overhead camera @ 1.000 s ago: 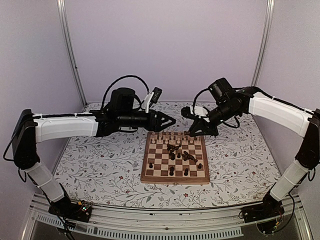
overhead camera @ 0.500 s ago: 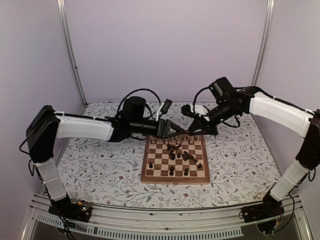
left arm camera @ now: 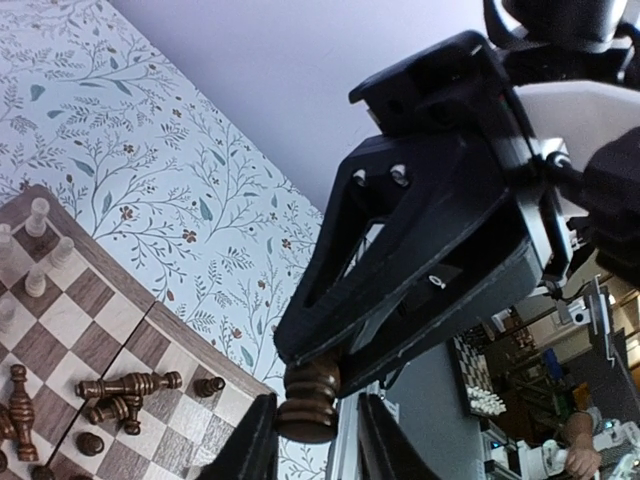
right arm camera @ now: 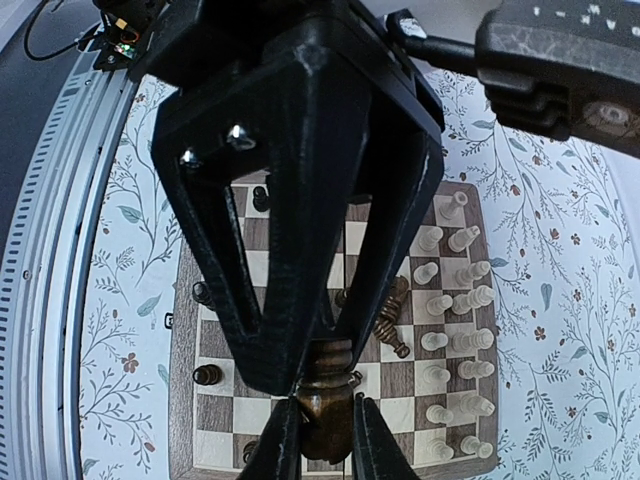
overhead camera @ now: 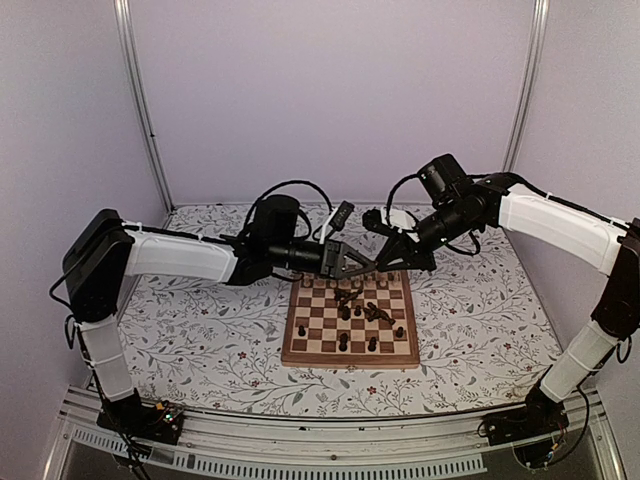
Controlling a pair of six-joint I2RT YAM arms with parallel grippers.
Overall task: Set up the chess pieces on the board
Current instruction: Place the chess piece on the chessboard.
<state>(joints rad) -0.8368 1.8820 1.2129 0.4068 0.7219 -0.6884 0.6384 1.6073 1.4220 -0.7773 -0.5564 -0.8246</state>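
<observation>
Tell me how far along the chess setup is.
Done: the pale cream wooden pieces stand in two rows along the far edge of the brown-and-tan wooden chessboard. In hand: the right hand grips one dark brown turned piece, the left hand flanking it. To do: dark pieces lie toppled mid-board; few stand.

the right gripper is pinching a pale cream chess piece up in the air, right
No. The chess piece that the right gripper pinches up in the air is dark brown, not pale cream. The right wrist view shows this.

The dark piece (left arm camera: 308, 402) shows much of its ringed body, the rest hidden between fingers of the right gripper (left arm camera: 318, 362).
</observation>
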